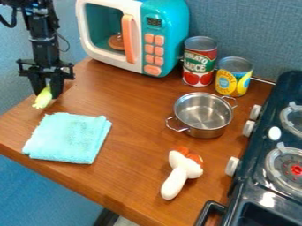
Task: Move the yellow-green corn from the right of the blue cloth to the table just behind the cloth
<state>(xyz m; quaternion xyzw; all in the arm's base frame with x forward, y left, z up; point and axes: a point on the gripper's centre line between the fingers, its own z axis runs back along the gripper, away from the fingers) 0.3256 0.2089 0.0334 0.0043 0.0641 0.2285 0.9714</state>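
Wooden worktop (133, 108) below, my pincer (47, 93) grips the yellow-green item (42, 99) by its upper part, apparently so its tip hangs free, near the turquoise cloth (68, 137), well apart from the pot (203, 115).

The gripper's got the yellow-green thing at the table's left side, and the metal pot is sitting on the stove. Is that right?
Not quite. The camera view shows the metal pot on the wooden table, beside the stove. The gripper does have the yellow-green thing at the table's left side.
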